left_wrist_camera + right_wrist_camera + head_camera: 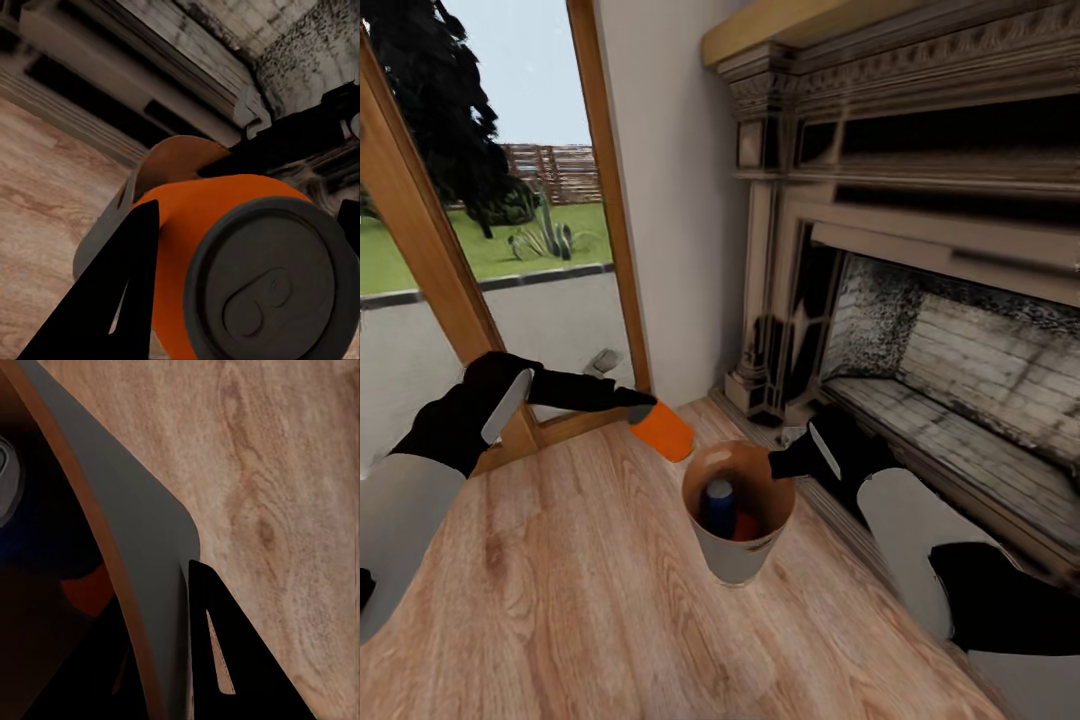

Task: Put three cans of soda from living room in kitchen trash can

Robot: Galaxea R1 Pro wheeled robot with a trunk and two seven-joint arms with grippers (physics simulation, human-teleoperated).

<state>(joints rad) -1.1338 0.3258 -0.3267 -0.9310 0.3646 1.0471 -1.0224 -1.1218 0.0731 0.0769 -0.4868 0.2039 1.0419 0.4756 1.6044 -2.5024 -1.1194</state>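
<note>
Orange can (663, 431) clamped in my left pincer (643, 411), bin (737, 562) just ahead, below. I'd centre over rim before release. Right pincer (161, 660) grips bin wall.

surface: pale wood floor (560, 590), grain running toward the fireplace | on it: the tash can (737, 562), upright, apparently standing on the boards near the hearth edge | contact at its base: hard to confirm | in it: blue can (719, 505), a red one (747, 527)
</note>
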